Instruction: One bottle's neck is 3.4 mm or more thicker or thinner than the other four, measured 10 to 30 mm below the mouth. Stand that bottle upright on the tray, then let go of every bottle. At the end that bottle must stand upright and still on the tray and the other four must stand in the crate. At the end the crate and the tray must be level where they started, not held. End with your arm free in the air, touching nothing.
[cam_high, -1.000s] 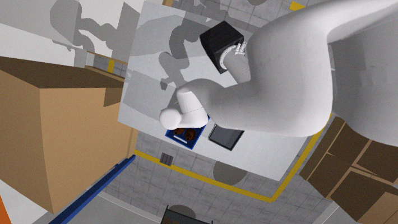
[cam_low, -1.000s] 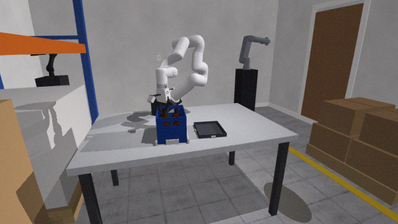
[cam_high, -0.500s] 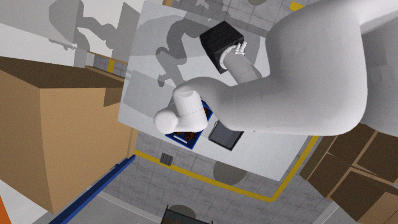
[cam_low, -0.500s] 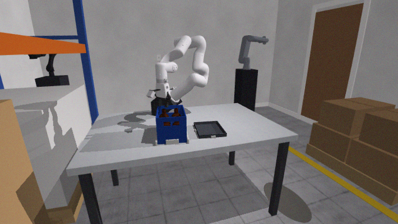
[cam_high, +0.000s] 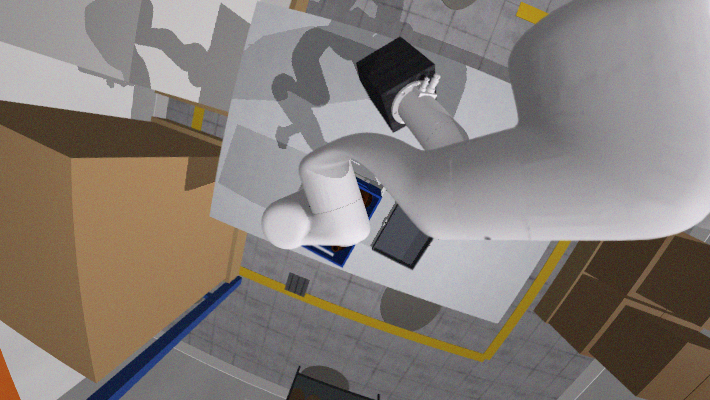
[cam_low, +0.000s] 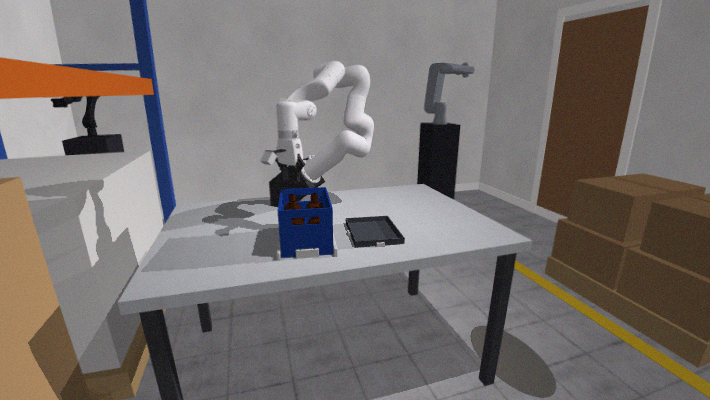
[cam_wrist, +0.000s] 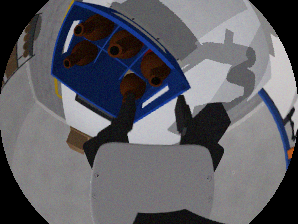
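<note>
So your gripper (cam_low: 292, 172) (cam_wrist: 155, 101) was parted pretty wide with nothing pinched in it, up by the crate's rim. All five brown bottles sat in your blue crate (cam_low: 306, 235) (cam_wrist: 90, 75), and the dark tray (cam_high: 403, 239) (cam_low: 374, 231) lay just beside it on your table (cam_high: 450, 280) (cam_low: 440, 220).

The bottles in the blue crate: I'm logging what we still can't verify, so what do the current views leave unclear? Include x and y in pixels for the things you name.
- Crate (cam_high: 375, 205) (cam_low: 306, 235) (cam_wrist: 176, 75), top view: the arm covers most of its inside.
- Bottles' lower bodies, exterior view: behind the crate's front wall.
- Nearest bottle's neck (cam_wrist: 131, 86), wrist view: one finger of the hand (cam_wrist: 156, 102) overlaps that bottle.
- Odd neck's thickness: too small and angled to judge.
</note>
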